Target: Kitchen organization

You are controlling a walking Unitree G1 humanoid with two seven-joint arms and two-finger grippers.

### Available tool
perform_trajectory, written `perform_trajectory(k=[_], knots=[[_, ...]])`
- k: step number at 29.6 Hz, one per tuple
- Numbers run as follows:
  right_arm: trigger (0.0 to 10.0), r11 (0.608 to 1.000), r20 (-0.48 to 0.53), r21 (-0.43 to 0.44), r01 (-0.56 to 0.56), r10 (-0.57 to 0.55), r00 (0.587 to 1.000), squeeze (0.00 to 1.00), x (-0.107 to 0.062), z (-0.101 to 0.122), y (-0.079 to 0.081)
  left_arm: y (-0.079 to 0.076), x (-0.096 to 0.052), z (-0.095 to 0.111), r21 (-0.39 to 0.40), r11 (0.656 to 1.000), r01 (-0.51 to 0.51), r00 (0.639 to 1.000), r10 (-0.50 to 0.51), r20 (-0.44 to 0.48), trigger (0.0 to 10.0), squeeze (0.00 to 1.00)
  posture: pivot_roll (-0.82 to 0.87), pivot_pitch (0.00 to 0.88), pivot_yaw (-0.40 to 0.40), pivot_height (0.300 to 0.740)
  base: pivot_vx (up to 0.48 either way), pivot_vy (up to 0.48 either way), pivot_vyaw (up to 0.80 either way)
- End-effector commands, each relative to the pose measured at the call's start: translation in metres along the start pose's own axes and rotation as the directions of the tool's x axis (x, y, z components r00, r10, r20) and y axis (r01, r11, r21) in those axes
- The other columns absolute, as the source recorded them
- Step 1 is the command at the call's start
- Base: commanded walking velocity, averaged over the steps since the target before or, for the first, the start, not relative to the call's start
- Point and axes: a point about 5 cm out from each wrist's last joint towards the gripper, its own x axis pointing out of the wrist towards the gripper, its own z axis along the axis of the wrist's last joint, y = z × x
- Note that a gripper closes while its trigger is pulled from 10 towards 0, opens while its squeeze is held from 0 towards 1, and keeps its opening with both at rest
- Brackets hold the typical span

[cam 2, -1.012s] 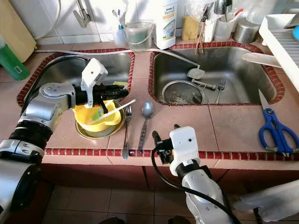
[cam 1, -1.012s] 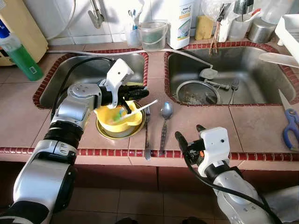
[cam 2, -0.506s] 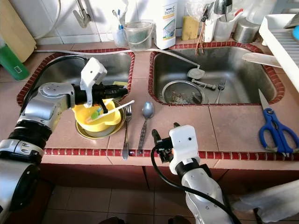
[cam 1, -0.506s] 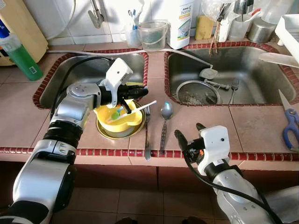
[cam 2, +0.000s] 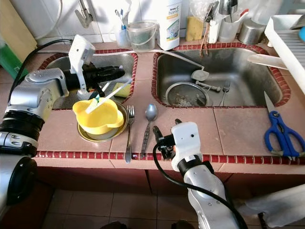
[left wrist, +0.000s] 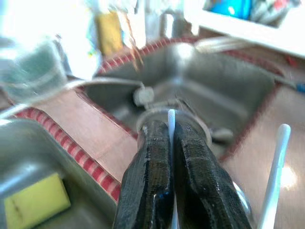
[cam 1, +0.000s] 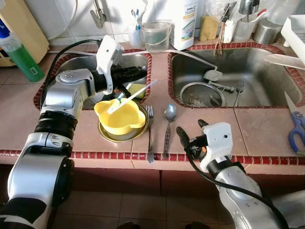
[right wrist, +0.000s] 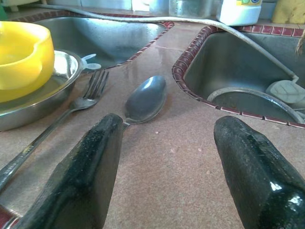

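Left tool (cam 1: 138, 76) clamped on thin white plastic utensil w/ green mark (cam 1: 127, 97), held above yellow plastic bowl (cam 1: 120, 116) on steel plate (cam 1: 106, 134), tiled counter (cam 1: 205, 117); step, prob.: carrying utensil away; next: choose drop spot, likely a sink. Right tool (right wrist: 164, 167) spread, empty, facing steel spoon (right wrist: 145, 100). Utensil's working end unclear; left wrist view blurred.

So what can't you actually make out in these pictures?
- What the left hand pinches: a thin white stick with a green bit; the left wrist view is blurred and its fingers cover it.
- Inside the yellow bowl: its wall hides the contents.
- The metal dish beneath: mostly covered by the bowl.
- The scissors: cut off by the left eye view's edge.
- The white bottle: label too small to read.
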Motion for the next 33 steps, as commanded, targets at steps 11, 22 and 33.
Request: perform_trajectory(k=[11, 22, 33], knots=[[10.0, 0.998, 0.114, 0.029, 0.049, -0.052, 0.992, 0.0, 0.021, 0.019, -0.015, 0.006, -0.006, 0.032, -0.07, 0.97, -0.233, 0.951, 0.242, 0.191, 10.0, 0.0, -0.1, 0.059, 0.058, 0.703, 0.0, 0.0, 0.0], [10.0, 0.991, 0.256, 0.059, 0.123, -0.134, 0.957, 0.0, 0.033, 0.044, -0.029, -0.004, -0.007, 0.003, -0.092, 0.897, -0.433, 0.872, 0.443, 0.207, 10.0, 0.0, -0.09, 0.024, 0.04, 0.703, 0.0, 0.0, 0.0], [10.0, 0.959, 0.298, 0.076, 0.274, -0.284, 0.911, 0.0, 0.035, 0.043, -0.038, -0.025, -0.009, -0.052, -0.02, 0.827, -0.563, 0.818, 0.56, 0.128, 10.0, 0.0, -0.09, 0.0, 0.041, 0.703, 0.0, 0.0, 0.0]])
